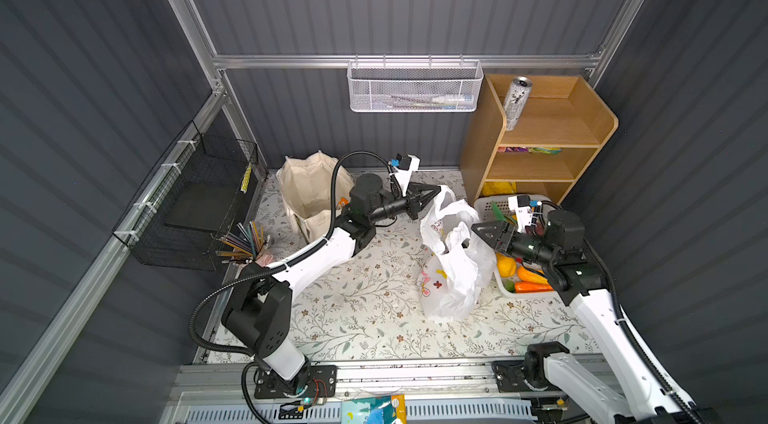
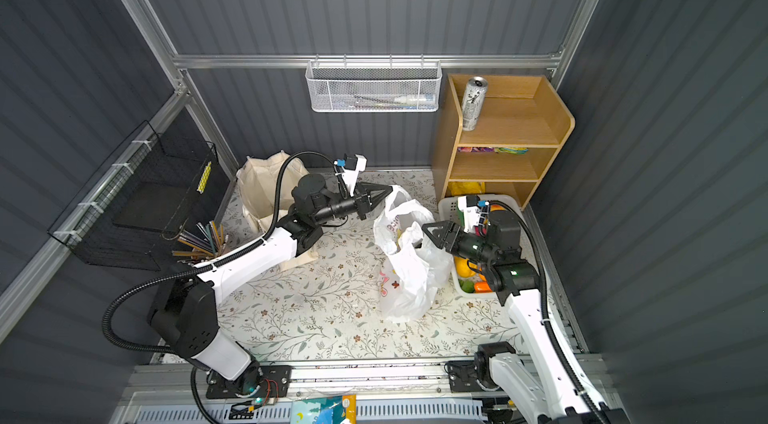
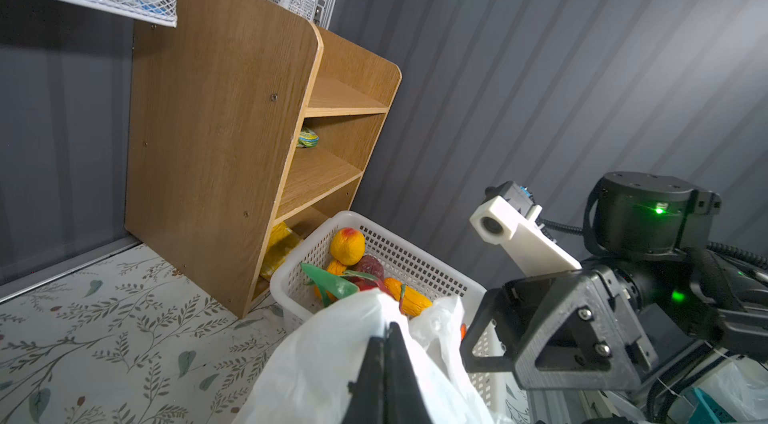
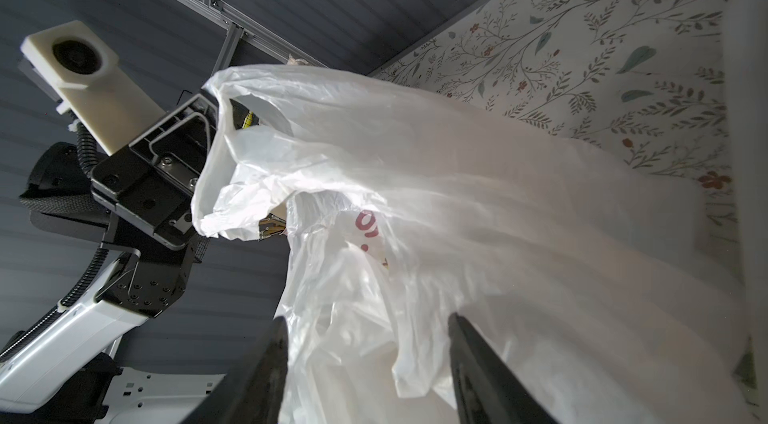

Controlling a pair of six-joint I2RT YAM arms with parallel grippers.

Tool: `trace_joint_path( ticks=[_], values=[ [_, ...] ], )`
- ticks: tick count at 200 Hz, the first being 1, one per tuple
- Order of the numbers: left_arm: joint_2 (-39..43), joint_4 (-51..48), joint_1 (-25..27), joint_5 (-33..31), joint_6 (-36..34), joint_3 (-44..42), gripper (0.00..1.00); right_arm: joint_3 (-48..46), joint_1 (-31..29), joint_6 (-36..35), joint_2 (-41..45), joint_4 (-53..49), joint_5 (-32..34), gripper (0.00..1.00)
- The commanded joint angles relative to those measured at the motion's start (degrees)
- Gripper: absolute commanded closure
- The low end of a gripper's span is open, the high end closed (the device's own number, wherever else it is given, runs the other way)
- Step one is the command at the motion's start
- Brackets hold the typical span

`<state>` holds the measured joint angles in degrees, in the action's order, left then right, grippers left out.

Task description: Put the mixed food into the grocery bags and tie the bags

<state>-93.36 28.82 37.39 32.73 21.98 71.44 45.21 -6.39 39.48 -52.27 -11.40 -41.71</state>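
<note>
The cream canvas tote stands at the left of the counter. Our left jaws are together, clamped on one handle of the thin white printed plastic bag at mid-counter. Its loose second handle lies just ahead of our right jaws, which stand apart and are nearer.
</note>
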Motion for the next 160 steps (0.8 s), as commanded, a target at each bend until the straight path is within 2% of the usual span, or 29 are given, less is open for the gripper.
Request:
trace_joint_path(
  ticks=[1, 48, 82, 129, 160],
  values=[
    [-1.7, -4.9, -0.1, 3.6, -3.0, 3.9, 1.00, 2.9, 0.2, -0.2, -0.9, 2.9, -1.8, 0.37],
    [-1.4, -2.4, 0.0, 1.9, -0.5, 5.9, 1.00, 6.7, 0.1, -0.3, -0.8, 2.1, -3.6, 0.37],
    [1.7, -0.8, 0.0, -3.0, 0.6, 4.6, 1.00, 8.2, -1.3, 1.2, -1.2, 2.1, -5.8, 0.37],
    [4.7, -2.6, 0.0, -8.2, -0.9, 3.9, 1.00, 7.4, -6.1, -2.2, 0.1, -8.3, 3.0, 0.36],
    [5.3, -3.4, 0.0, -8.7, -1.4, 3.9, 1.00, 6.3, -10.9, -1.4, -0.5, -8.6, 5.8, 0.35]
  ],
)
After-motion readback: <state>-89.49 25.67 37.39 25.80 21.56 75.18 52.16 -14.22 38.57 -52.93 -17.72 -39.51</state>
